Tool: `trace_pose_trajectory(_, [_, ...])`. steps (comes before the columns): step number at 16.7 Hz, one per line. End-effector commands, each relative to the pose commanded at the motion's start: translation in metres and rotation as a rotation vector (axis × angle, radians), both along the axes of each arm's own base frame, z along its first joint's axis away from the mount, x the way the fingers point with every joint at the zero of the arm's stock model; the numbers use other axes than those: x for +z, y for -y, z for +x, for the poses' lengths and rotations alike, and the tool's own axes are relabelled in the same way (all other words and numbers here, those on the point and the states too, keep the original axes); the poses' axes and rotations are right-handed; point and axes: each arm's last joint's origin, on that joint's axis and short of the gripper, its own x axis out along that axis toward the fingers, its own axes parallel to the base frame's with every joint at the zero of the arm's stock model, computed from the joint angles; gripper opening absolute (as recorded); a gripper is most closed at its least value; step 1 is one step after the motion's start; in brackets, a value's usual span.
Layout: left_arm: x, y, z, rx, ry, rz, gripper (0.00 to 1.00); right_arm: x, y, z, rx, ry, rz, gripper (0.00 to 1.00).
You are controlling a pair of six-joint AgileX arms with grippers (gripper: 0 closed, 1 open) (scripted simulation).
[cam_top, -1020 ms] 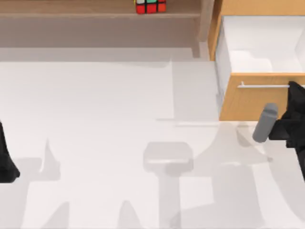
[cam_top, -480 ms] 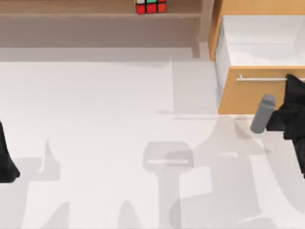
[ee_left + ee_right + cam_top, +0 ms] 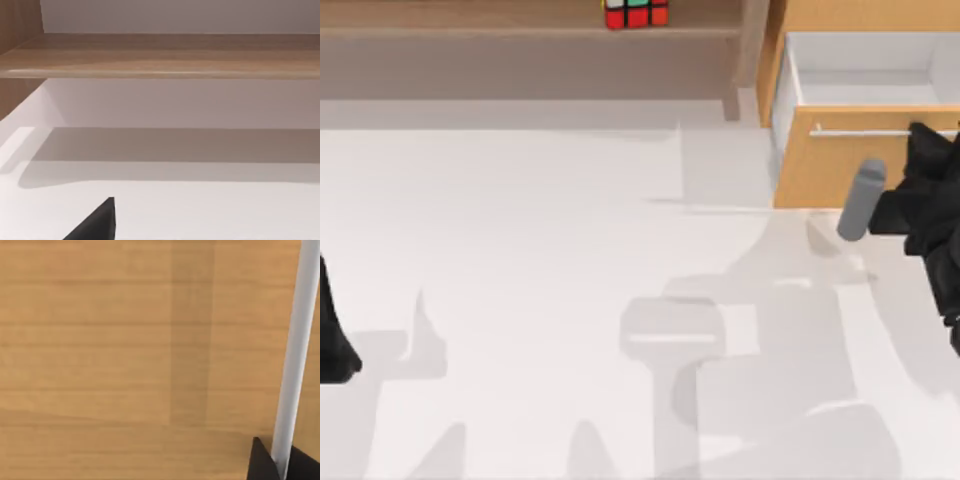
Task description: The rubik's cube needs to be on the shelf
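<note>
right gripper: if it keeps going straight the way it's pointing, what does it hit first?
The right gripper sits at the metal handle of the drawer front; straight on it would likely press that wooden front first, though the depth is unclear.

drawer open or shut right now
Partly open: the drawer shows a strip of white inside behind its front, with the right gripper at the handle.

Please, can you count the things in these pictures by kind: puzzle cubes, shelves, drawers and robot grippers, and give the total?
Rubik's cube: 1
Shelf: 1
Drawer with metal handle: 1
Grippers: 2, the left gripper and the right gripper
Total: 5
</note>
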Motion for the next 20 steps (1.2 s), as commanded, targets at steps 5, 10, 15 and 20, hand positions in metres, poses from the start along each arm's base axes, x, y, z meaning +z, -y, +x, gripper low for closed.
trace_pose_trajectory(5, [0.000,0.000,0.000,0.000,0.000,0.000,1.00,0.001,-0.001,0.002,0.000,0.004,0.004,0.00])
trace_pose_trajectory(10, [0.000,0.000,0.000,0.000,0.000,0.000,1.00,0.000,-0.001,0.033,0.001,0.000,0.000,0.00])
trace_pose_trajectory(15, [0.000,0.000,0.000,0.000,0.000,0.000,1.00,0.000,0.000,0.061,0.001,-0.002,0.002,0.00])
trace_pose_trajectory(20, [0.000,0.000,0.000,0.000,0.000,0.000,1.00,0.000,-0.001,0.061,0.002,-0.002,0.004,0.00])
